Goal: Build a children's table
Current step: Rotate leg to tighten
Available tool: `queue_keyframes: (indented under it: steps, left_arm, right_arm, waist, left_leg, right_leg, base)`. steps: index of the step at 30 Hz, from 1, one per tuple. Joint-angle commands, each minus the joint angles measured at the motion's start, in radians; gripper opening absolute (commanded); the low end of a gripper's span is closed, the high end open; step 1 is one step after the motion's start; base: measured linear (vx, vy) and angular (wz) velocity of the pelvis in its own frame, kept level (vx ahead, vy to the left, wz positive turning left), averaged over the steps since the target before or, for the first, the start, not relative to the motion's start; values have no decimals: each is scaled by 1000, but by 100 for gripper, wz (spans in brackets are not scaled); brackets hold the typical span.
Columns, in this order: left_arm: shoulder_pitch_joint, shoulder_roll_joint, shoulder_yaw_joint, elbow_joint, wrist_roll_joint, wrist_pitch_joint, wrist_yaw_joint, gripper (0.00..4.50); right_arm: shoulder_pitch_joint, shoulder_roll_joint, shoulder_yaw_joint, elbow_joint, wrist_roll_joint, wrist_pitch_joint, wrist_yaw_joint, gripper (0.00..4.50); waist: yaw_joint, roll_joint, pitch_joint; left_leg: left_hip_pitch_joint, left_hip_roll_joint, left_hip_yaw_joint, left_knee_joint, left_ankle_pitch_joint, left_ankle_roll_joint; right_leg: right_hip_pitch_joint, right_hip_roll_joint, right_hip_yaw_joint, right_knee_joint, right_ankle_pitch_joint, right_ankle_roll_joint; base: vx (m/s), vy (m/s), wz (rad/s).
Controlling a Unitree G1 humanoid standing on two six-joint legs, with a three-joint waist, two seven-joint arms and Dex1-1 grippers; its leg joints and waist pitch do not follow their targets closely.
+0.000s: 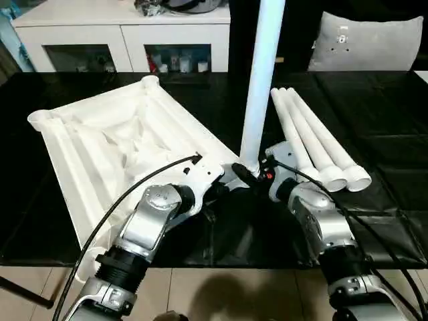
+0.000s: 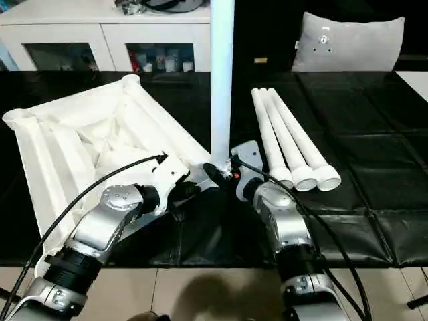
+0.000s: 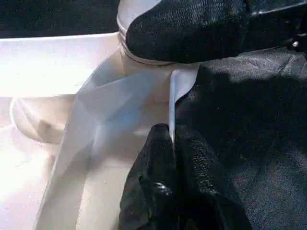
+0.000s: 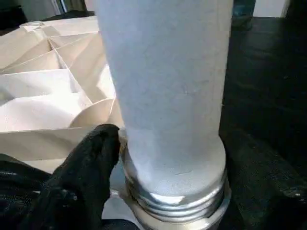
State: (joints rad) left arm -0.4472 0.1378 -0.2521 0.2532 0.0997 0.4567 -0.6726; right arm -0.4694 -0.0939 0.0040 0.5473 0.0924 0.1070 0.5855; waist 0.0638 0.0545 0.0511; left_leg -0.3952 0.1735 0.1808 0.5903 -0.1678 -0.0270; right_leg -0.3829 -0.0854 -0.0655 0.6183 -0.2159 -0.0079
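The white tabletop point(image 1: 100, 140) lies upside down on the black table, ribbed underside up. One white leg point(image 1: 261, 80) stands upright in its near right corner socket, and its threaded collar point(image 4: 177, 191) shows at the base. My left gripper point(image 1: 215, 190) is shut on the tabletop's thin rim point(image 3: 171, 96) just beside that socket. My right gripper point(image 1: 251, 175) is open around the leg's base. One black finger point(image 4: 91, 158) rests against the collar and the other stands off on the far side. Three more legs point(image 1: 314, 140) lie side by side to the right.
A white cabinet with glass doors point(image 1: 120, 40) stands behind the black table point(image 1: 374, 107). A grey cushion point(image 1: 371, 43) sits at the back right. The table's front edge point(image 1: 221, 266) runs just below my forearms, with floor beyond it. Black cables trail along both arms.
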Motion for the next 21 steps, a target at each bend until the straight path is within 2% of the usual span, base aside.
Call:
queue_keyframes:
  steps: [1, 2, 3, 4, 5, 6, 8, 9, 11, 12, 15, 16, 19, 21]
  left_arm:
    - [-30, -10, -25, -41, -38, -50, -24, 0]
    - [-29, 6, -29, -36, -41, -68, -50, 0]
    - [-29, 7, -29, -35, -41, -69, -50, 0]
    - [-29, 14, -30, -34, -43, -75, -64, 0]
    - [-26, 50, -38, -28, -47, -101, -126, 0]
    - [-25, 74, -45, -23, -49, -124, -166, 0]
    - [-24, 88, -50, -20, -49, -138, -190, 0]
    - [-21, 108, -59, -19, -51, -152, -223, 0]
    - [-17, 133, -71, -18, -58, -170, -270, 0]
    - [-13, 157, -85, -16, -66, -195, -319, 0]
    - [-12, 190, -103, -8, -75, -226, -384, 0]
    - [-15, 210, -116, 4, -82, -255, -431, 0]
    - [-21, 233, -130, 18, -88, -287, -489, 0]
    - [-36, 266, -150, 51, -79, -343, -560, 0]
  right_arm:
    - [41, 8, 88, -20, 17, -10, 124, 379]
    - [51, -18, 98, -37, 18, -38, 170, 396]
    - [51, -18, 98, -37, 19, -39, 172, 411]
    - [53, -28, 97, -41, 20, -44, 183, 420]
    - [58, -76, 89, -56, 28, -69, 244, 420]
    - [56, -106, 83, -58, 30, -85, 275, 427]
    - [54, -123, 78, -57, 31, -93, 289, 443]
    - [50, -148, 76, -56, 31, -104, 316, 443]
    - [46, -176, 74, -56, 34, -107, 353, 443]
    - [44, -205, 79, -62, 36, -117, 399, 443]
    - [46, -242, 92, -76, 42, -128, 478, 443]
    - [51, -268, 113, -85, 44, -145, 534, 443]
    - [55, -297, 138, -92, 46, -166, 597, 443]
    - [48, -307, 155, -83, 41, -193, 640, 443]
  waist:
    - [7, -6, -65]
    - [9, -7, -66]
    - [9, 3, -67]
    - [9, -1, -68]
    - [11, 4, -70]
    - [12, 2, -71]
    - [15, 4, -72]
    - [17, 7, -71]
    - [18, 4, -71]
    - [21, 13, -71]
    - [35, 12, -72]
    - [36, 8, -72]
    - [45, 11, -72]
    - [49, 8, -72]
  left_leg:
    - [19, 57, -25, -71, -207, 54]
    - [20, 57, -25, -70, -205, 54]
    - [20, 58, -26, -69, -204, 55]
    - [21, 58, -24, -68, -198, 56]
    - [19, 56, -26, -66, -186, 64]
    - [19, 56, -25, -64, -182, 70]
    - [17, 56, -25, -60, -153, 90]
    - [18, 57, -25, -61, -159, 90]
    - [19, 59, -24, -61, -165, 88]
    - [20, 59, -25, -61, -176, 84]
    - [23, 60, -23, -60, -189, 79]
    - [23, 61, -23, -61, -189, 80]
    - [24, 62, -22, -60, -195, 82]
    - [25, 62, -22, -61, -207, 76]
  right_leg:
    - [38, -68, 43, -77, -89, -231]
    - [39, -68, 44, -75, -81, -229]
    - [38, -67, 43, -77, -65, -227]
    - [39, -66, 44, -74, -46, -230]
    - [42, -67, 42, -71, -22, -236]
    - [42, -67, 41, -70, -9, -239]
    - [41, -66, 40, -65, 31, -254]
    - [40, -67, 39, -65, 21, -257]
    - [41, -68, 40, -66, 10, -259]
    - [40, -66, 39, -66, 0, -260]
    - [38, -63, 38, -62, 11, -267]
    - [39, -64, 38, -62, 10, -266]
    - [36, -66, 39, -63, -5, -262]
    - [35, -66, 40, -62, -21, -266]
  base:
    - [0, 0, 0]
    - [0, 0, 0]
    - [0, 0, 0]
    - [0, 0, 0]
    - [0, 0, 0]
    - [0, 0, 0]
    - [0, 0, 0]
    - [0, 0, 0]
    - [0, 0, 0]
    - [0, 0, 0]
    - [0, 0, 0]
    - [0, 0, 0]
    - [0, 0, 0]
    - [0, 0, 0]
